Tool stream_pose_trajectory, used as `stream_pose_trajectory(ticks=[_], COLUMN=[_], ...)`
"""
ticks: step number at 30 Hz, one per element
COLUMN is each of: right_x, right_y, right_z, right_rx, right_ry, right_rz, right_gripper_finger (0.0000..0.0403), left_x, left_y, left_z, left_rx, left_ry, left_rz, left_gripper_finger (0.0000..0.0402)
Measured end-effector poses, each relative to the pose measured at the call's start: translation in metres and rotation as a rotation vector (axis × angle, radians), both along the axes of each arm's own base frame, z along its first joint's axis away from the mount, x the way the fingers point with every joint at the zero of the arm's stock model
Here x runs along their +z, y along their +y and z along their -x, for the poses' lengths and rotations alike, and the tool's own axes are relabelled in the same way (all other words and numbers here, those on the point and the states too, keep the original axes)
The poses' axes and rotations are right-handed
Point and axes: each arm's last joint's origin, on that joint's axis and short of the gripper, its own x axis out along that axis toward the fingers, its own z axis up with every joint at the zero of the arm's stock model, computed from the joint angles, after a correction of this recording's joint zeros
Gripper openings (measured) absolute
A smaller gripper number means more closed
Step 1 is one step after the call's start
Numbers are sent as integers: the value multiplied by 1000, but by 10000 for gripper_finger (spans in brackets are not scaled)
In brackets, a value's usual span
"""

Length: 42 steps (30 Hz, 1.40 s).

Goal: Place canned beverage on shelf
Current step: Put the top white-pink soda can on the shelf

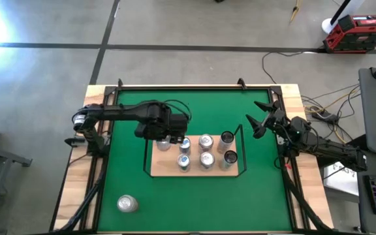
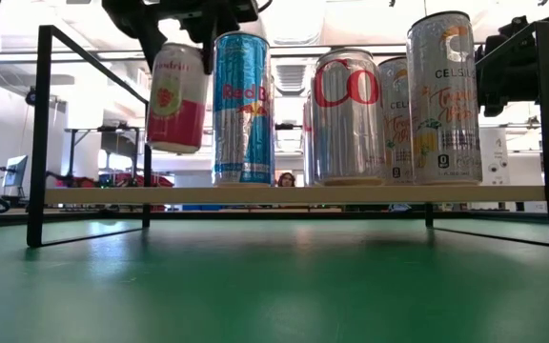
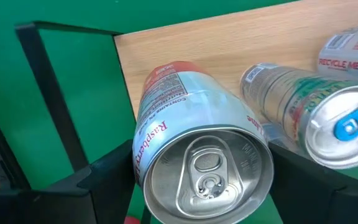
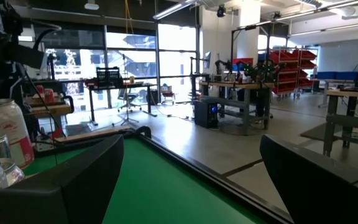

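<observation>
I am looking down on the green desk point(image 1: 194, 196), the shelf point(image 1: 194, 171) sitting at its middle. My left hand point(image 1: 164, 138) is hanging over the shelf's far left corner, fingers clamped on a pink raspberry can point(image 2: 176, 97), holding it upright just clear of the board, beside the blue can point(image 2: 241, 107). Six cans are standing on the shelf. My right hand point(image 1: 261, 124) is waiting off the shelf's right end, fingers spread apart, holding nothing. One spare can point(image 1: 127, 203) is standing well off the shelf's near left corner.
</observation>
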Motion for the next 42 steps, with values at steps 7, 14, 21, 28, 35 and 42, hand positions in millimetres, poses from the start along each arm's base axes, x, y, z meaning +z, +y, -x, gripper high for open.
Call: stream_pose_trajectory(ticks=[7,14,21,28,35,42], right_x=[0,0,0,0,0,0], right_y=[0,0,0,0,0,0], right_z=[0,0,0,0,0,0], right_rx=[1,0,0,0,1,0], right_ry=[-1,0,-1,0,-1,0], right_rz=[-2,0,-2,0,-1,0], right_gripper_finger=[368,368,368,368,368,368], left_x=[-9,-18,-24,-32,-32,-31], left_y=[-3,-10,-10,-10,-9,-7], left_z=[-3,5,14,19,20,18], left_rx=[18,67,79,77,60,36], left_ry=[-40,-37,-101,-107,-111,-128], left_rz=[2,8,13,15,3,0], left_gripper_finger=[292,292,293,293,293,293])
